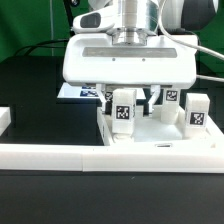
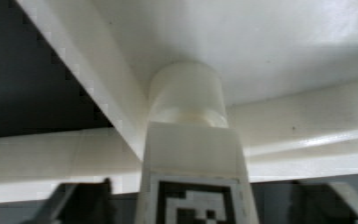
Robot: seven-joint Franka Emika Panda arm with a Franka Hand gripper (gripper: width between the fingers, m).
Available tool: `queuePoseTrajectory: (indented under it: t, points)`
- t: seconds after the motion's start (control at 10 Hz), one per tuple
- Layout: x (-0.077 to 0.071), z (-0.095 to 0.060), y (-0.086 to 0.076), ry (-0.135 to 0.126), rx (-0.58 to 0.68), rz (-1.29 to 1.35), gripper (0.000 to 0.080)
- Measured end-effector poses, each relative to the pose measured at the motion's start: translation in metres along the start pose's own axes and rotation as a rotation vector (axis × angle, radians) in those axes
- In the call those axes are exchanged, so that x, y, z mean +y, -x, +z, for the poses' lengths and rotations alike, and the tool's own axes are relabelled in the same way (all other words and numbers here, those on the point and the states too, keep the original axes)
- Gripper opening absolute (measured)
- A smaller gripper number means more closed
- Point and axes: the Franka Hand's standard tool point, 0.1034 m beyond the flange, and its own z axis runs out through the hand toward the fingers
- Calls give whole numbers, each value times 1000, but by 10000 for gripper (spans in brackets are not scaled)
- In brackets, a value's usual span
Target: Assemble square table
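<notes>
The white square table top [image 1: 160, 137] lies upside down against the border wall. A white tagged leg [image 1: 123, 110] stands upright at its near corner. My gripper [image 1: 128, 103] hangs tilted over that leg with a finger on each side and a gap showing, so it is open. In the wrist view the same leg [image 2: 194, 130] runs down to its seat in the top's corner [image 2: 291, 50], and my dark fingertips [image 2: 83, 200] flank its tag without pressing on it. Two more legs [image 1: 171, 98] [image 1: 198, 112] stand upright toward the exterior view's right.
A long low white border wall [image 1: 100, 156] runs along the front, with a short block [image 1: 4, 120] at the exterior view's left. The marker board [image 1: 74, 92] lies flat behind the gripper. Black table surface surrounds everything.
</notes>
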Motion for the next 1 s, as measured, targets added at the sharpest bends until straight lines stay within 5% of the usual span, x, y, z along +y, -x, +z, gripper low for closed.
queuePoseTrajectory:
  t: [0.1, 0.7, 1.0]
  points:
    - [0, 0, 0, 0, 0, 0, 613]
    - [0, 1, 1, 0, -2, 0, 649]
    - [2, -19, -12, -38, -81, 24, 649]
